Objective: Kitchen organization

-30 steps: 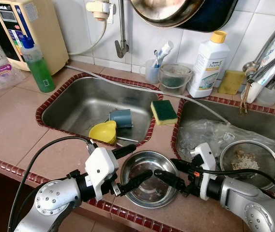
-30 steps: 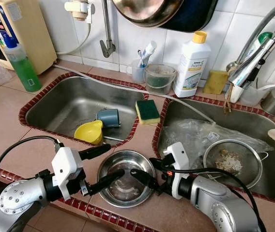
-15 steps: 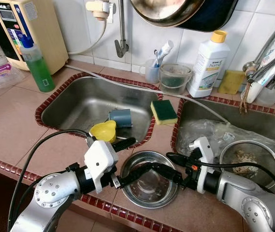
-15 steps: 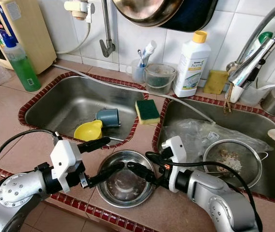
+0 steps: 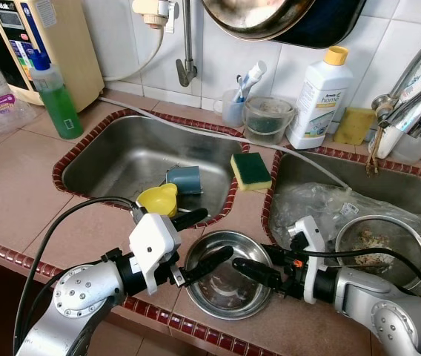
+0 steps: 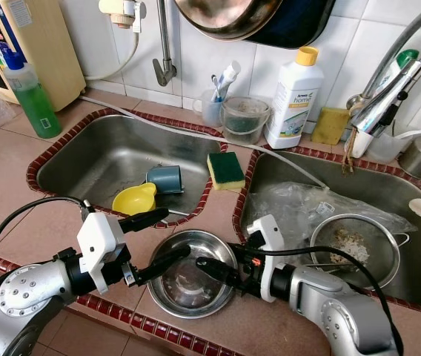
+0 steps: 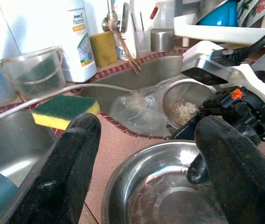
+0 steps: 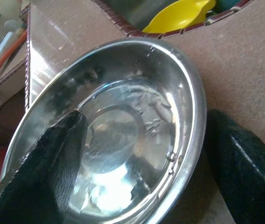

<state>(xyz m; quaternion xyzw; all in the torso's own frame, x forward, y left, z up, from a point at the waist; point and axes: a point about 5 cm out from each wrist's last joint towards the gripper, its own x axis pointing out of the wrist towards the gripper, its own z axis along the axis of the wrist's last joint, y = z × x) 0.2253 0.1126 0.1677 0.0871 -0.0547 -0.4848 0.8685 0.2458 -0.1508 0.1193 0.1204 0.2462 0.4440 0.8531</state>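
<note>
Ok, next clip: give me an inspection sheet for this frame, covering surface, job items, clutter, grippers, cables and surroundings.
Surface: pinkish tiled counter with a double steel sink, red tile edging.
Job items: round stainless steel bowl on the counter's front edge between the basins.
Clutter: yellow plastic scoop and grey-blue cup in the left basin; green-yellow sponge on the divider; metal strainer and clear plastic bag in the right basin.
Grippers: left gripper open, lower finger over the bowl; right gripper open, straddling the bowl's rim.
Cables: black cables loop from both wrists; a white hose crosses the sinks.
Surroundings: green soap bottle, white detergent bottle, tiled wall.
</note>
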